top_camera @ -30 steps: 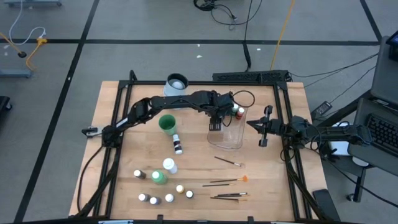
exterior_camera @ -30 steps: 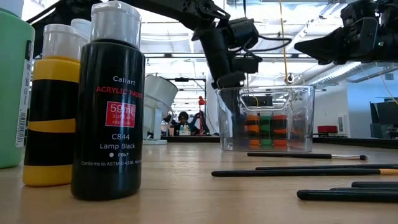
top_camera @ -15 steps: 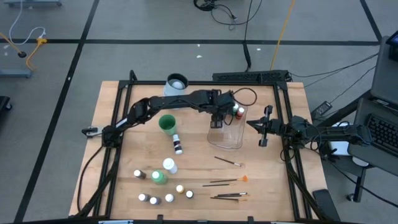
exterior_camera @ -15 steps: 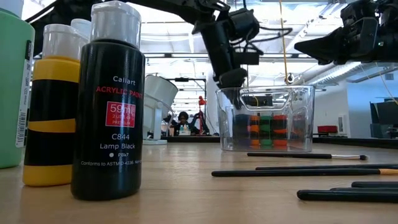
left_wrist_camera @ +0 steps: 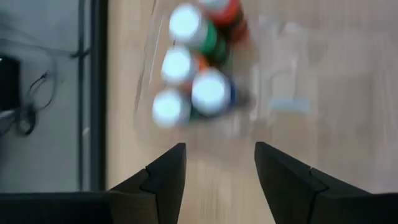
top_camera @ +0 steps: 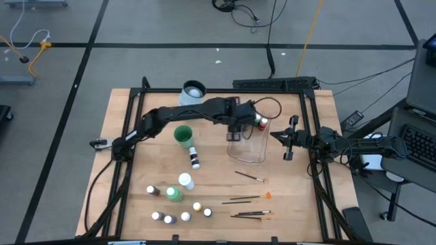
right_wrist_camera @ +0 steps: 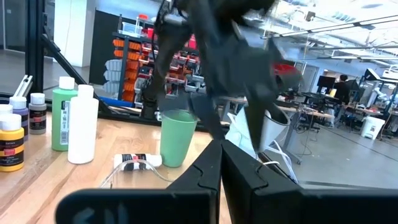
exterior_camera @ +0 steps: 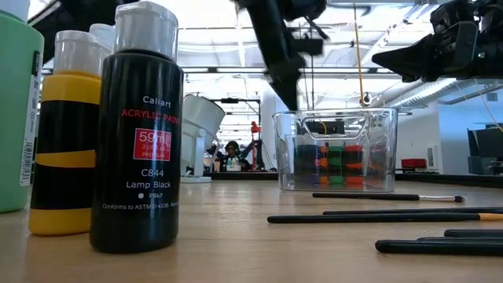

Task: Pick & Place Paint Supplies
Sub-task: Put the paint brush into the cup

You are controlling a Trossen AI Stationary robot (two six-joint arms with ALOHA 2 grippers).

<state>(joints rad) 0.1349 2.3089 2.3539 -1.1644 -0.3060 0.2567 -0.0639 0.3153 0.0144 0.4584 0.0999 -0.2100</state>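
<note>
My left gripper (top_camera: pixel 234 135) hangs open and empty above the left rim of the clear tub (top_camera: pixel 248 144); it also shows in the low view (exterior_camera: pixel 289 90). In the left wrist view the gripper (left_wrist_camera: pixel 217 168) looks down on several white-capped bottles (left_wrist_camera: pixel 196 68) standing at the tub's far end (exterior_camera: pixel 334 161). More small bottles (top_camera: pixel 185 216), a green bottle (top_camera: pixel 174 194), a white bottle (top_camera: pixel 185 181) and thin brushes (top_camera: pixel 251 214) are on the table's near part. One bottle (top_camera: pixel 195 159) lies on its side. My right gripper (top_camera: pixel 279 136) waits shut to the right of the tub.
A green cup (top_camera: pixel 182 135) stands left of the tub and a white mug (top_camera: pixel 193 90) sits at the far edge. In the low view a black bottle (exterior_camera: pixel 137 134) and a yellow one (exterior_camera: pixel 67 134) stand close to the camera. Bare wood lies between tub and brushes.
My left gripper has risen from the tub's left rim to well above it and drifted slightly toward the table's left. The bottles in the tub and everything on the table have stayed put.
</note>
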